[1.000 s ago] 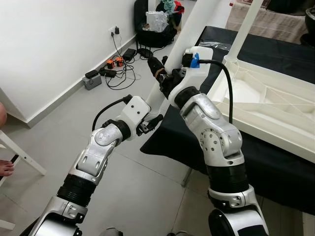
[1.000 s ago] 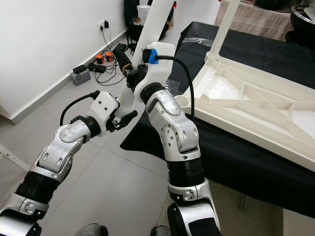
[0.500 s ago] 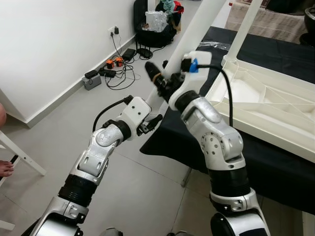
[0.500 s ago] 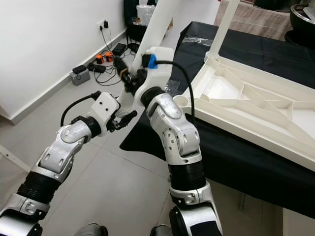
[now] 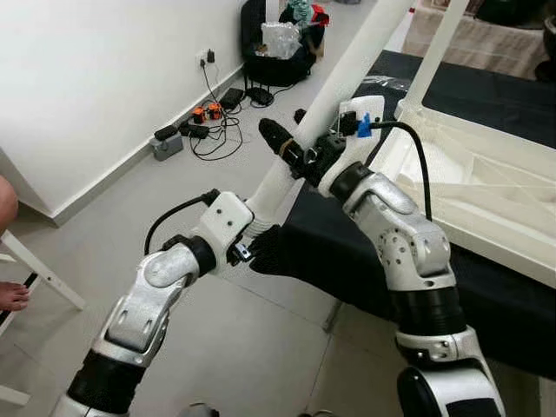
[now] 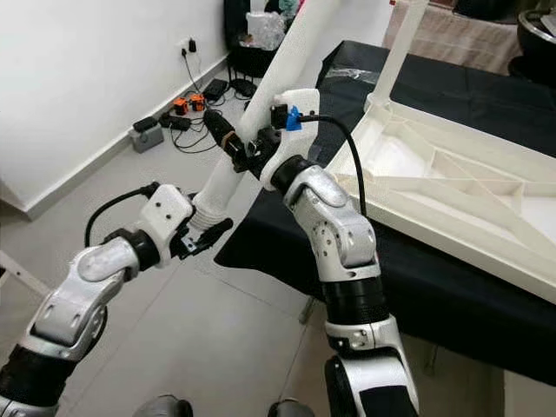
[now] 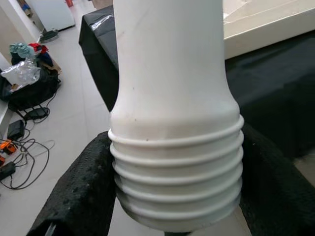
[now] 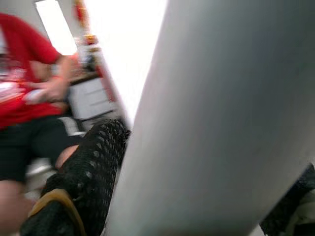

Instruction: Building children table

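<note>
— Where's the table leg (image 5: pixel 347 65)?
— Slanting across the frame's upper middle, beside the upturned tabletop (image 5: pixel 469 187).
— And the grippers?
— Left gripper (image 7: pixel 172 206) clamps its threaded end; right gripper (image 5: pixel 300 139) grips it higher.

The table leg (image 7: pixel 172 98) is smooth matt white plastic, ribbed at its end; black cloth (image 5: pixel 486 287) covers the desk.
</note>
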Available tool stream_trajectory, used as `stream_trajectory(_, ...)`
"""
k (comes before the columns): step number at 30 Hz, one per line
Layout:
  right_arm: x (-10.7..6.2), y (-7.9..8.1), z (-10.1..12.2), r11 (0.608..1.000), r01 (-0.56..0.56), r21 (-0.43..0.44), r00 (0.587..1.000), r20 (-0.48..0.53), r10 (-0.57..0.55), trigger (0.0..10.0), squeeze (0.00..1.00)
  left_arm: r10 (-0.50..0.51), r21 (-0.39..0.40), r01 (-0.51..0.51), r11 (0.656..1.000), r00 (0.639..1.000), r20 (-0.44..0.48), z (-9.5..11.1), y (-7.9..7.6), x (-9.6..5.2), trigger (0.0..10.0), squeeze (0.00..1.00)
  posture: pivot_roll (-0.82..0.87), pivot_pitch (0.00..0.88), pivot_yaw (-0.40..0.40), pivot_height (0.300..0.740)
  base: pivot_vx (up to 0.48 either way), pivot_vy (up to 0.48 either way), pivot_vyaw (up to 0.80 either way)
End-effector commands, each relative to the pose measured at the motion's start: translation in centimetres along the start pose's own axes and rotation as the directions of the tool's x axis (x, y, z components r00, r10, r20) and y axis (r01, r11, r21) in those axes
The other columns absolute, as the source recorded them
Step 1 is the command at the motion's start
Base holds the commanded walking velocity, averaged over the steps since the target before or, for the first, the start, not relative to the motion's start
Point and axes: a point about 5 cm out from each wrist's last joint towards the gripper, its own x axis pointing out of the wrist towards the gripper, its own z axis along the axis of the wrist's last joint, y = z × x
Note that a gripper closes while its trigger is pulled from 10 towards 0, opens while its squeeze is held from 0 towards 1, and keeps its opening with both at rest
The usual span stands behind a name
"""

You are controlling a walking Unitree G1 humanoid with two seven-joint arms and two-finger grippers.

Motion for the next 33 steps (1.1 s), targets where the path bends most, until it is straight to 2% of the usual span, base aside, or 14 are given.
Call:
stream_trajectory(1, 0.3, 0.7, 0.4, 0.991, -0.114, 0.075, 0.993, 0.001, 0.114, 10.0, 0.0, -0.102, 0.017, 0.102, 0.995, 0.995, 0.006, 0.4, -1.5, -0.3, 10.0, 0.0, 0.06, 0.049, -0.051, 0.74, 0.0, 0.0, 0.0)
stream_trajectory(5, -0.1, 1.1, 0.1, 0.961, -0.225, 0.163, 0.973, -0.014, 0.23, 10.0, 0.0, -0.11, 0.017, 0.111, 0.994, 0.994, -0.011, 0.3, -1.6, -1.1, 10.0, 0.0, 0.06, 0.049, -0.051, 0.74, 0.0, 0.0, 0.0)
stream_trajectory(6, -0.1, 1.1, 0.1, 0.961, -0.225, 0.163, 0.973, -0.014, 0.23, 10.0, 0.0, -0.11, 0.017, 0.111, 0.994, 0.994, -0.011, 0.3, -1.6, -1.1, 10.0, 0.0, 0.06, 0.049, -0.051, 0.74, 0.0, 0.0, 0.0)
stream_trajectory(8, -0.5, 1.8, -0.2, 0.92, -0.302, 0.249, 0.949, -0.013, 0.315, 10.0, 0.0, -0.111, 0.024, 0.112, 0.993, 0.993, -0.028, 0.2, -1.6, -1.7, 10.0, 0.0, 0.06, 0.048, -0.052, 0.74, 0.0, 0.0, 0.0)
stream_trajectory(10, -0.7, 2.3, -0.5, 0.899, -0.337, 0.279, 0.935, -0.013, 0.355, 10.0, 0.0, -0.11, 0.026, 0.111, 0.993, 0.993, -0.035, 0.2, -1.5, -2.0, 10.0, 0.0, 0.06, 0.05, -0.051, 0.74, 0.0, 0.0, 0.0)
stream_trajectory(20, -1.0, 2.9, -0.6, 0.855, -0.426, 0.297, 0.894, -0.01, 0.448, 10.0, 0.0, -0.123, -0.001, 0.123, 0.992, 0.992, -0.022, 1.0, -1.9, -2.1, 10.0, 0.0, 0.06, 0.054, -0.055, 0.74, 0.0, 0.0, 0.0)
stream_trajectory(25, -1.0, 2.9, -0.9, 0.855, -0.43, 0.291, 0.891, -0.016, 0.454, 10.0, 0.0, -0.142, -0.017, 0.142, 0.99, 0.99, -0.02, 1.1, -2.6, -2.1, 10.0, 0.0, 0.06, 0.057, -0.053, 0.74, 0.0, 0.0, 0.0)
stream_trajectory(33, -1.0, 3.1, -1.4, 0.854, -0.453, 0.256, 0.877, -0.045, 0.478, 10.0, 0.0, -0.149, -0.024, 0.149, 0.989, 0.989, -0.023, 1.2, -2.7, -2.1, 10.0, 0.0, 0.06, 0.064, -0.053, 0.74, 0.0, 0.0, 0.0)
